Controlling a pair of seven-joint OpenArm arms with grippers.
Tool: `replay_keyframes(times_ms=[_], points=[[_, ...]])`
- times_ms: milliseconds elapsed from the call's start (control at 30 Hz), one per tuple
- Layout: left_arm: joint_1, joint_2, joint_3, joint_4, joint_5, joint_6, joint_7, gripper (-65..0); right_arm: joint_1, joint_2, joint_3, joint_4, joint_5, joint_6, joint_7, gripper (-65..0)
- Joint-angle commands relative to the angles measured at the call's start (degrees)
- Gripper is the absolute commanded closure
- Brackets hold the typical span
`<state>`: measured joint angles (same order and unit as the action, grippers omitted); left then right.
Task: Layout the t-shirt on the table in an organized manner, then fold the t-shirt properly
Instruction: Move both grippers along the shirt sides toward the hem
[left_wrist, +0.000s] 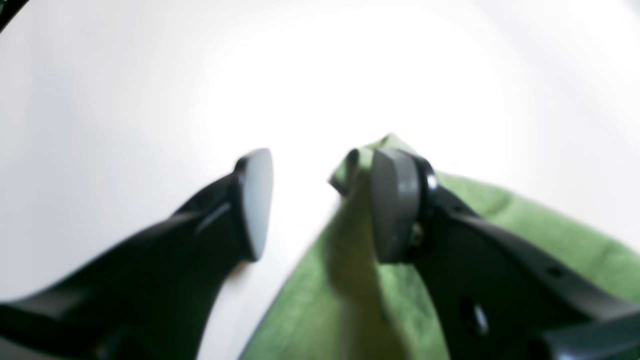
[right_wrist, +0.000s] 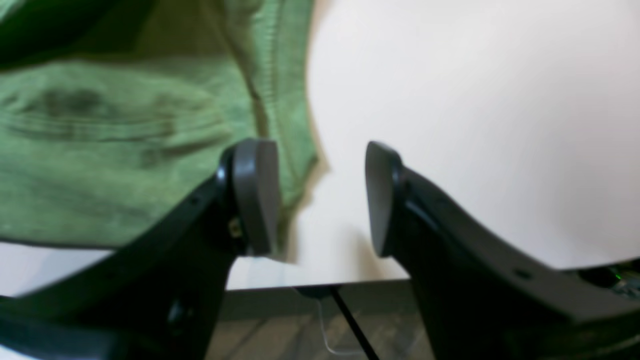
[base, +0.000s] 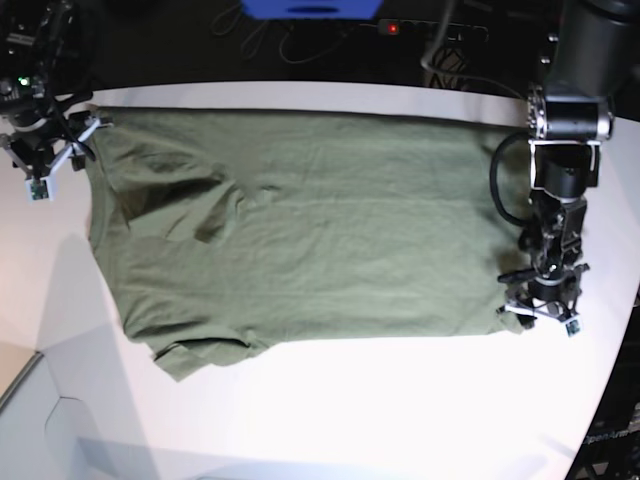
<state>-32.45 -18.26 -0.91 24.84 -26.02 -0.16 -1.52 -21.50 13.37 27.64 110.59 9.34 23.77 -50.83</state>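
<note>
Across the white desk (base: 320, 420) the soft, limp t-shirt (base: 300, 240) lies spread (best pinched at corners), left gripper (left_wrist: 320, 205) and right gripper (right_wrist: 322, 197) both open, empty.

My shirt (base: 320, 230) is a plain olive green all over, with no print or pattern, only darker green shadows along its wrinkles; close up it reads a brighter, grassier green with a fine ribbed weave along one edge. The surface (base: 330, 410) under it is plain white, glaring almost pure white where the light falls. My left tool (left_wrist: 320, 205) is black with flat grey pads (left_wrist: 395, 205), one pale and one darker grey. My right tool (right_wrist: 320, 197) is likewise black with dark grey pads (right_wrist: 257, 195). Beyond the far edge sits a blue box (base: 310, 8) beside a small red light (base: 393, 28), against a dark background.
</note>
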Motion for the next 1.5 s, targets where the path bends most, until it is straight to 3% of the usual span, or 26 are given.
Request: replay_keyframes(times_ms=[0,567,900,967,1133,1233,1467], points=[[-2.8,-0.7,1.4,0.5,0.0,-0.1,-3.1,-30.7,0.2,0.7,0.3,0.8,0.4,-0.2,1.1,-28.3],[-5.1,1.7,3.1,-4.2,0.1,-0.1,-4.6,-30.4,1.4,0.9,0.4,0.8,0.4,-0.2,1.1,-28.3],[-3.9,2.0,3.4,-5.5,0.2,-0.1,-4.7,-30.1,5.1,3.1,0.6,1.3,0.4,-0.2,1.1,-28.3],[-3.7,2.0,3.4,-5.5,0.2,-0.1,-4.7,-27.8,7.5,4.2,0.6,1.1,0.4,-0.2,1.1,-28.3],[-3.7,1.9,3.5,-5.6,0.2,-0.1,-4.7,-15.0,17.2,4.5,0.0,0.8,0.4,-0.2,1.0,-28.3],[-3.6,1.8,3.5,-5.6,0.2,-0.2,-4.7,-13.7,23.9,4.7,-2.7,-1.5,0.5,1.3,1.0,-28.4],[0.1,1.4,3.3,1.2,0.1,-0.2,-4.7,-12.4,41.6,4.8,-10.4,-27.7,0.4,6.8,1.7,-28.4]])
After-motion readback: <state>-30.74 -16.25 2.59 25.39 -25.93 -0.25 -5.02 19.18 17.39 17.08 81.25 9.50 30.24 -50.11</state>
